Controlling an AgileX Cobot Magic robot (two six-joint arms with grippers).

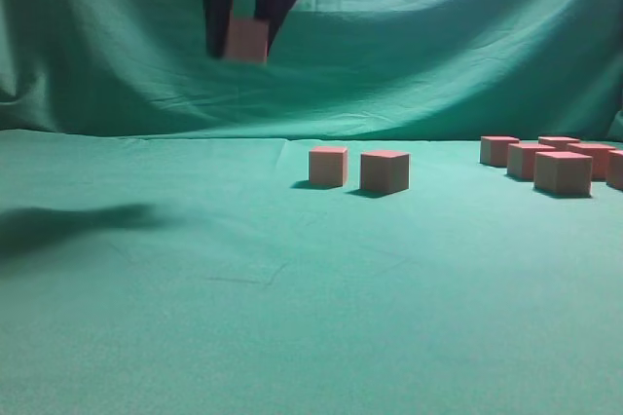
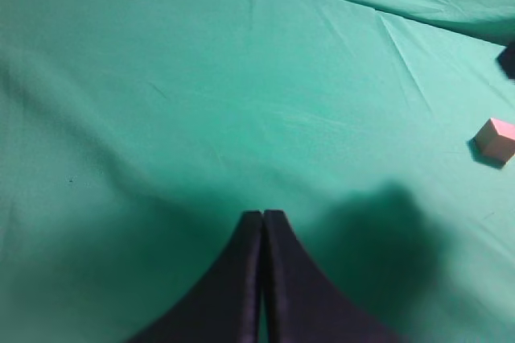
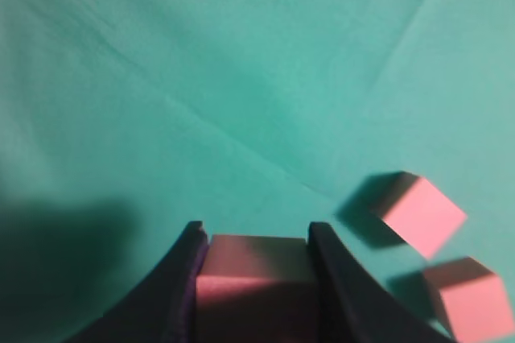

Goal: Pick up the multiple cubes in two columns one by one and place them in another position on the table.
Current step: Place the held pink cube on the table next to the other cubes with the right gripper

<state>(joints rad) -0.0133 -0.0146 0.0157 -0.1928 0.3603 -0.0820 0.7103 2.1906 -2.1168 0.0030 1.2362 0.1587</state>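
Carrying step: held one cube (image 1: 247,40) aloft in the right gripper (image 1: 248,43), high above the table (image 1: 195,337), left of the two placed cubes (image 1: 358,169).
Next move: judged to call for lowering near that pair, then releasing.
Source group: remained at far right (image 1: 555,164).
Right jaws: clamped partway open on the cube's sides.
Left gripper (image 2: 263,216): shut, empty, hovering over bare cloth.
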